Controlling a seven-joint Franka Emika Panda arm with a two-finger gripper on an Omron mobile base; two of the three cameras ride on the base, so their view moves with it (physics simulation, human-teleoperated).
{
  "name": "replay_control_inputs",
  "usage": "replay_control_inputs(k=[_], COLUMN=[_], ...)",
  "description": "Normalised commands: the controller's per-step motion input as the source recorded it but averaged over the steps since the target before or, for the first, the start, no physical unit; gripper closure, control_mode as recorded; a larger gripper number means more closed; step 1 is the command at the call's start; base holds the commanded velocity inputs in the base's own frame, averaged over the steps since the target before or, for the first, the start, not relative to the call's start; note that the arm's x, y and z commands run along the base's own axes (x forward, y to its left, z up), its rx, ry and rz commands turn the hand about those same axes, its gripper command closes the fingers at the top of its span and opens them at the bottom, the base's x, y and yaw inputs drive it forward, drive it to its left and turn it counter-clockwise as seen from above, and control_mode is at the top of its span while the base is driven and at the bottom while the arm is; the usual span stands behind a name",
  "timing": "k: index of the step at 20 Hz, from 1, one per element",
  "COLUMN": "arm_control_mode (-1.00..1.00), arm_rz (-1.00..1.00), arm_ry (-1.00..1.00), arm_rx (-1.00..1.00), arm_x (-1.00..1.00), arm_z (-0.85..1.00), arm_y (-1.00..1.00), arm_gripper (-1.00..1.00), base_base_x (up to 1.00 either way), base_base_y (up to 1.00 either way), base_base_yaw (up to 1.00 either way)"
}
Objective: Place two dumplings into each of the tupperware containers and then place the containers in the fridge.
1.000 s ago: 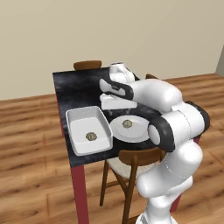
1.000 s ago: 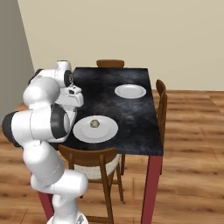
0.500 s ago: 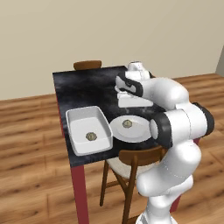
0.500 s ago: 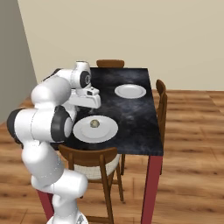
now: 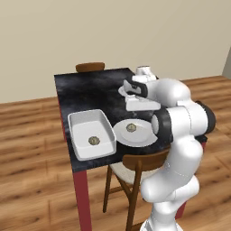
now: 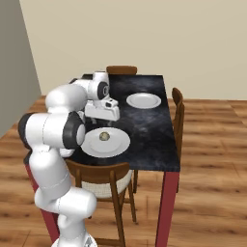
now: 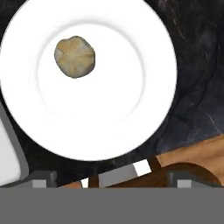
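Hand (image 7: 112, 177) spread wide, empty, hanging above near plate (image 7: 144, 109) with one dumpling (image 7: 75, 57); another dumpling (image 5: 94, 140) sits in white container (image 5: 79, 122) on dark counter (image 5: 81, 90)

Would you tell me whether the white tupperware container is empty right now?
No: one dumpling lies inside the white container.

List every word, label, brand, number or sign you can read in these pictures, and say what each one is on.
None can be read. The white tupperware container, the plate, the dumpling on it, the dark table and the back wall all show plain surfaces with no lettering.
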Motion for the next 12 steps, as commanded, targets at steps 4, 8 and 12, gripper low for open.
replay_control_inputs(k=[4, 8, 12], arm_control_mode=[-1.0, -1.0, -1.0], arm_rz=[0.05, 0.06, 0.01], arm_ry=[0.0, 0.0, -0.03], arm_rx=[0.0, 0.0, 0.0], arm_x=[0.66, 0.3, 0.05], arm_z=[-0.51, -0.33, -0.54], arm_y=[0.34, 0.04, 0.0], arm_gripper=[-1.0, -1.0, -1.0], base_base_x=[0.0, 0.0, 0.0], base_base_y=[0.0, 0.0, 0.0], base_base_yaw=[0.0, 0.0, 0.0])
